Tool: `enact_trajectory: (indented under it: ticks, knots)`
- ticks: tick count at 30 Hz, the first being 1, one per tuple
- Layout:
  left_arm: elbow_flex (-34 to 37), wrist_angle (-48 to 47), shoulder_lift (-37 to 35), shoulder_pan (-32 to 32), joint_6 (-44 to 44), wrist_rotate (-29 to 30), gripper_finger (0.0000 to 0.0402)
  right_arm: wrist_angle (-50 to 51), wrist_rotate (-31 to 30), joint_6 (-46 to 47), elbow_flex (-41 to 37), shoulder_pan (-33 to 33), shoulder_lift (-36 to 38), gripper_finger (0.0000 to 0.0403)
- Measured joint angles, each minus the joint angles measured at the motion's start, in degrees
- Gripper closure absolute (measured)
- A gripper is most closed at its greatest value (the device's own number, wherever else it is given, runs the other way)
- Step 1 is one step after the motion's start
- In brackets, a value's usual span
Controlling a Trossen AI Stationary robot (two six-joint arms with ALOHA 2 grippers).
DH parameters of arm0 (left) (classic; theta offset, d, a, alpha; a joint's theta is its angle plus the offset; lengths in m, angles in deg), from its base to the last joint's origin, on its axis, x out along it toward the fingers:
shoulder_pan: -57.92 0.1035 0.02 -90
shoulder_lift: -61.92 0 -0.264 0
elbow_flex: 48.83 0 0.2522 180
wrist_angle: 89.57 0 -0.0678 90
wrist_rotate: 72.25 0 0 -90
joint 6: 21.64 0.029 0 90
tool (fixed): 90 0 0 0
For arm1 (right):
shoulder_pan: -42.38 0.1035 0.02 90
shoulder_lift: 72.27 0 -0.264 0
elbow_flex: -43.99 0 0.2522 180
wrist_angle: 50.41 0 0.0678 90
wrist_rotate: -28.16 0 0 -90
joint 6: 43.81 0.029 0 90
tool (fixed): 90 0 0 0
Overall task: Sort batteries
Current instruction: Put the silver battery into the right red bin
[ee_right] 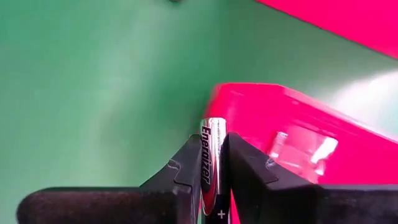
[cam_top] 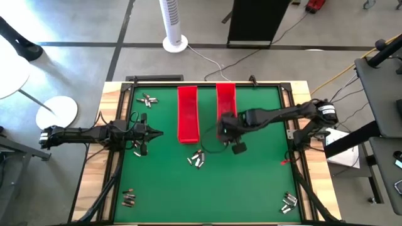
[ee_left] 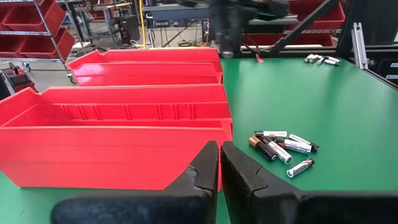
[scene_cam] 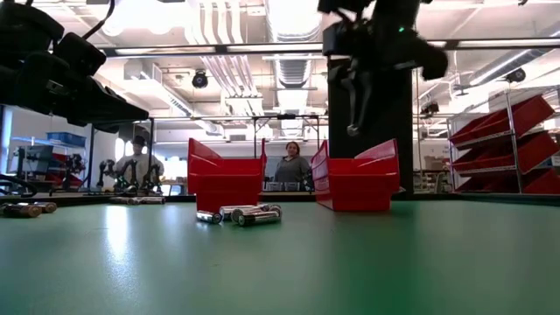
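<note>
- Right end effector (ee_right: pixel 211 163): clamped on one silvery battery (ee_right: pixel 211 155), held upright between the fingers, positioned at the near end of the right red tray (cam_top: pixel 226 100).
- Before release, confirm the cell sits fully over the tray opening; the wrist view shows it at the tray's near edge, so a slight advance toward the far side is advisable.
- Lower the cell close to the tray floor before opening, to limit bounce or roll-out.
- Open only enough to free the cell, then lift straight up.
- Left end effector (ee_left: pixel 219 163): clenched and empty, waiting at the left of the counter (cam_top: pixel 251 188), near the left red tray (cam_top: pixel 187 114).
- Remaining batteries: a central cluster (cam_top: pixel 196 159) just near of the trays, with further groups toward the corners.
</note>
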Motion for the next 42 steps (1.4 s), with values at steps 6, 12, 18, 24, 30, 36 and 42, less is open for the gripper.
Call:
enact_trajectory:
  ticks: [6, 12, 18, 24, 30, 36, 42]
  knots:
    - [0.0, 0.0, 0.0, 0.0, 0.0, 0.0, 0.0402, -1.1, 0.0, -0.8, -0.3, -7.5, -1.7, 0.0348]
    - [0.0, 0.0, 0.1, 0.0, 0.0, 0.0, 0.0402, -3.2, 0.2, -1.9, 0.1, -11.5, -6.5, 0.0348]
    - [0.0, 0.0, 0.2, 0.0, 0.0, 0.0, 0.0402, -6.0, 0.6, -1.9, 0.2, -13.8, -10.4, 0.0348]
    - [0.0, 0.0, 0.2, 0.0, 0.0, 0.0, 0.0402, -6.5, 0.7, -1.4, 0.2, -15.0, -14.2, 0.0348]
    - [0.0, 0.0, 0.2, 0.0, 0.0, 0.0, 0.0402, -7.1, 0.5, -1.7, 0.3, -15.1, -15.5, 0.0348]
    - [0.0, 0.0, 0.3, 0.0, 0.0, 0.0, 0.0402, -7.7, 0.7, -2.2, 0.2, -15.8, -15.6, 0.0349]
    - [0.0, 0.0, 0.3, 0.0, 0.0, 0.0, 0.0402, -7.9, 0.7, -1.8, 0.2, -15.9, -15.2, 0.0348]
